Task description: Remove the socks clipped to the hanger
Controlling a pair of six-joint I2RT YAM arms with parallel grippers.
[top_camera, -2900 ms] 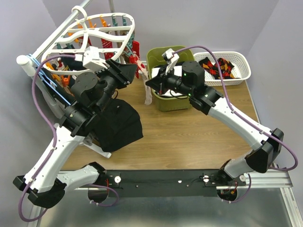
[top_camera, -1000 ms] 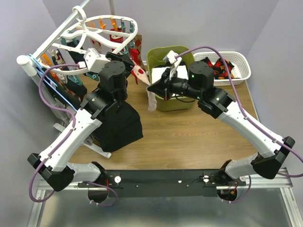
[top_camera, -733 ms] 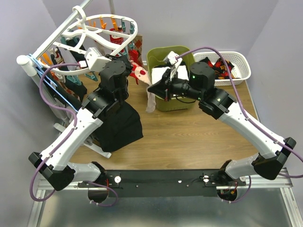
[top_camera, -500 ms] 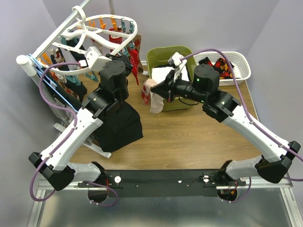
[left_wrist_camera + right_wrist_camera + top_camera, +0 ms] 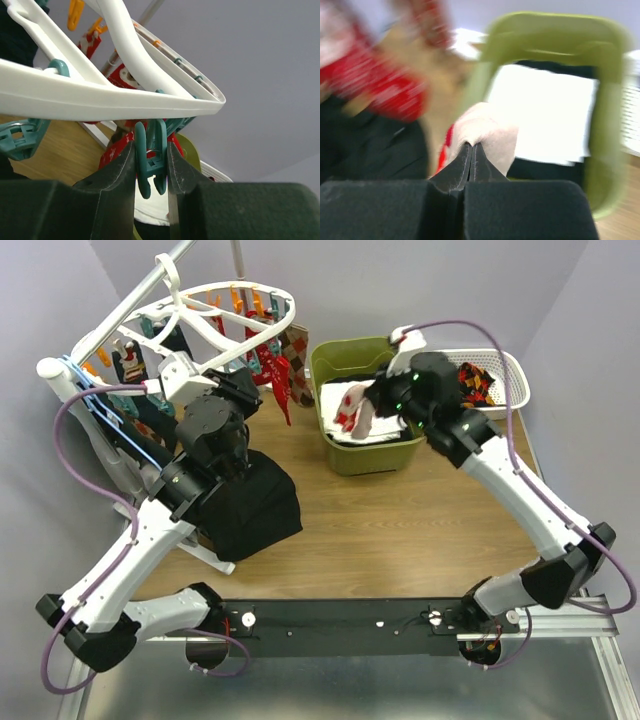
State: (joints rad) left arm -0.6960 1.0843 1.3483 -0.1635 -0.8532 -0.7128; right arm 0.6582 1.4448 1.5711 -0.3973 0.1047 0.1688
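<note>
Squeezing a teal clip (image 5: 150,162) under the hanger (image 5: 100,97), left tool (image 5: 151,146); right tool (image 5: 471,148) pinches sock (image 5: 489,131).

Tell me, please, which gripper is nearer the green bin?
Right. The right gripper holds a sock over the green bin; the left gripper is off to its left, squeezing a hanger clip.

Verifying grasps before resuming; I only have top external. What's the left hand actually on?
Observer: Left hand pinches a teal clip hanging under the white hanger, one finger on each side.
Operator: Sock in it?
Observer: Can't tell; a red sock shows just behind the fingers.
Operator: Right hand?
Observer: Right hand is shut on a beige sock, tips together, with the green bin just beyond.
</note>
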